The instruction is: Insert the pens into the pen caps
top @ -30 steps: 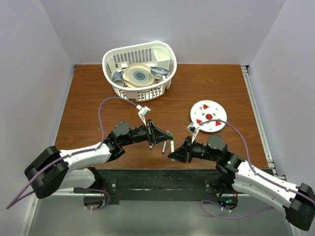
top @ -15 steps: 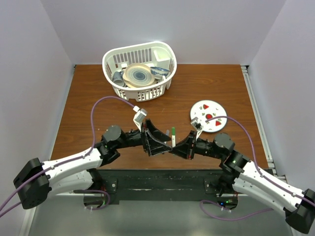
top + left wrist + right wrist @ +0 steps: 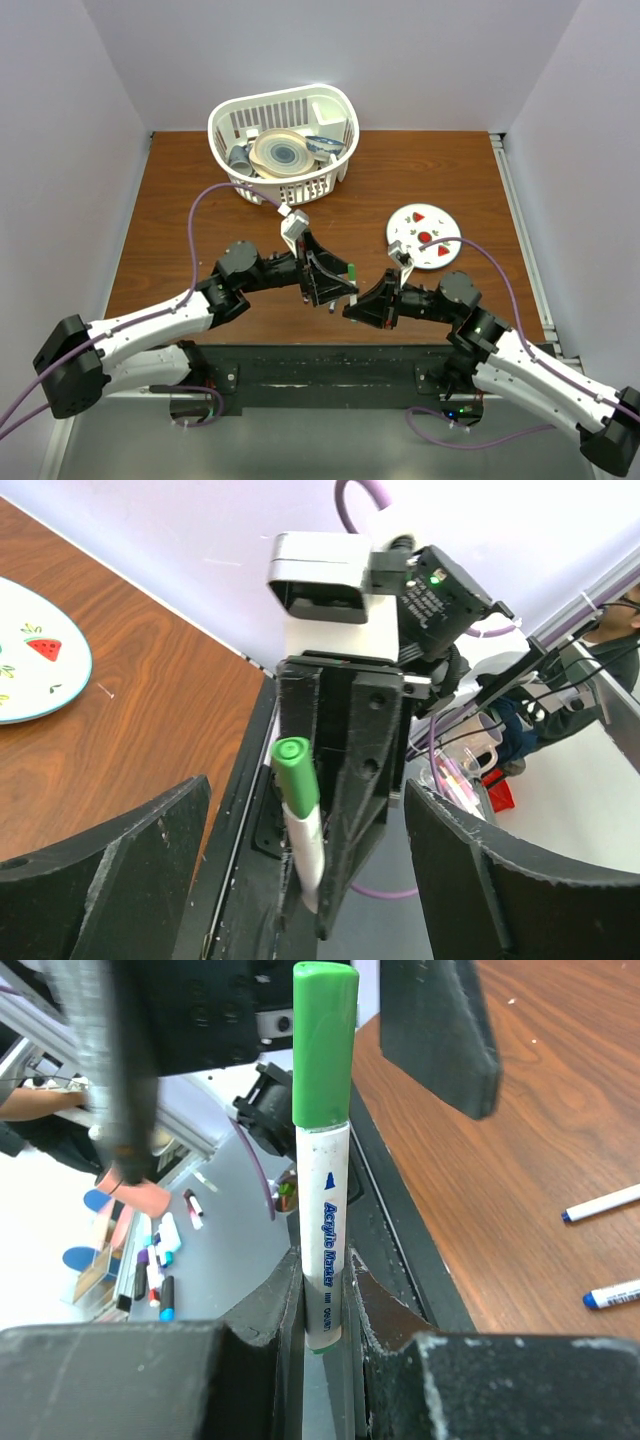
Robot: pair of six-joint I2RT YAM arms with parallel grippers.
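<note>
Over the near half of the brown table (image 3: 180, 200), toward 6 o'clock, the two arms meet nose to nose. The white basket (image 3: 290, 186) of dishes sits far off at 12 o'clock and the strawberry plate (image 3: 432, 225) at 3 o'clock, both clear of the work. The left gripper (image 3: 306, 785) has its jaws spread wide, one on each side of the pen's top and touching nothing. The right gripper (image 3: 325, 1300) has its jaws pressed onto the lower barrel of a white pen (image 3: 325, 1230), holding it upright above the table. The green cap (image 3: 325, 1040) is on the pen's top end at 12 o'clock and in line with the barrel, so this pairing looks close to finished. The step in hand seems to be closing the left jaws on the green cap. To do that well, the right jaws should keep their pinch low and firm while any last push runs straight down the pen's axis, since a sideways nudge could lever the barrel out of so short a grip. The left jaws should close on the cap in line with the pen so they don't tilt it. Two more pens (image 3: 600, 1203) with blue ends lie on the wood at 3 o'clock in the right wrist view. I cannot find their caps.
</note>
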